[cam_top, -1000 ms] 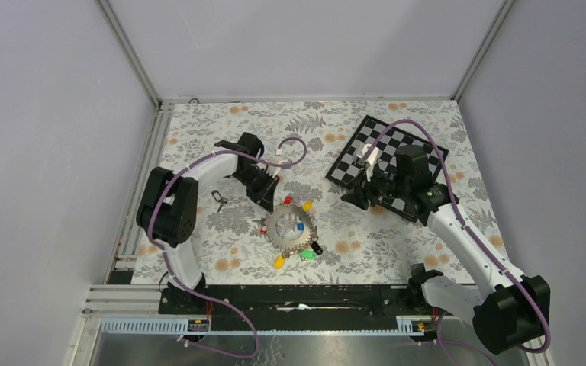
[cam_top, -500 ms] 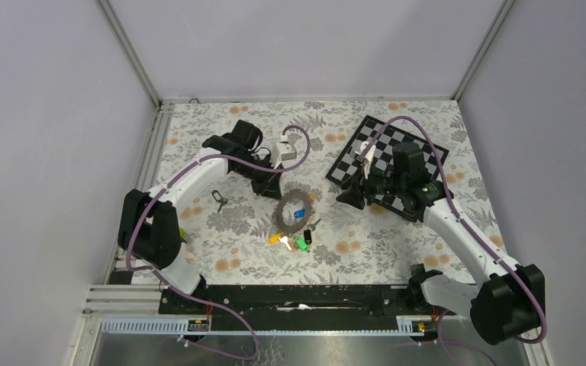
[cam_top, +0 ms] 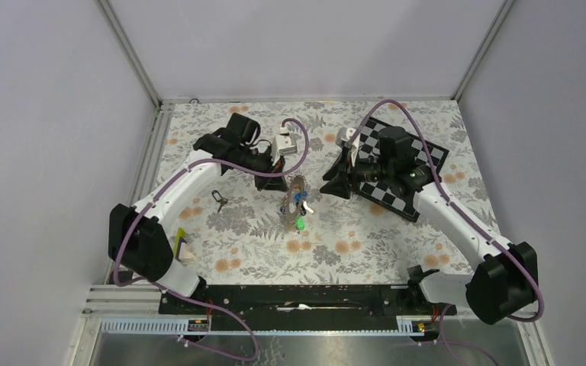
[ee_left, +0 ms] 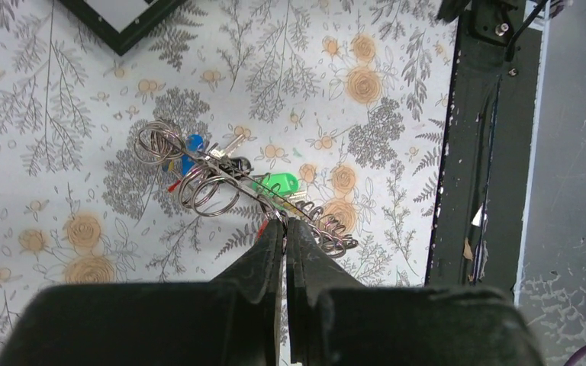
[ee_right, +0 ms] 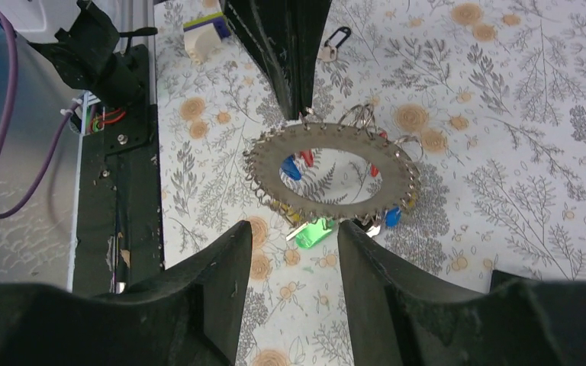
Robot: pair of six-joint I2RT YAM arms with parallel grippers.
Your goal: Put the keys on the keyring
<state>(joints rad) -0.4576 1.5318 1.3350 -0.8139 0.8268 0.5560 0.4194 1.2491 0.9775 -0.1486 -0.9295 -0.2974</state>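
Observation:
My left gripper (cam_top: 284, 186) is shut on the rim of the keyring (cam_top: 298, 195), a flat grey toothed metal ring, and holds it on edge above the table. Several keys hang from it, among them a green one (cam_top: 301, 225) and a blue one (cam_top: 303, 201). In the left wrist view my left gripper (ee_left: 283, 223) pinches the ring's edge (ee_left: 317, 221), with the green key (ee_left: 278, 183) and blue key (ee_left: 193, 143) beyond. My right gripper (cam_top: 326, 187) is open just right of the ring. Its wrist view shows the ring (ee_right: 399, 174) face-on beyond my open right gripper (ee_right: 294, 236), with the green key (ee_right: 313, 232) below it.
The black-and-white chequered board (cam_top: 436, 155) lies at the back right under my right arm. A small dark clip with a key (cam_top: 219, 200) lies on the floral tablecloth to the left. A small white and yellow block (cam_top: 181, 246) sits near the left edge.
My left gripper has lifted the keyring off the table and tipped it on edge, carrying it back; the keys now hang from it. My right gripper has moved left toward the ring.

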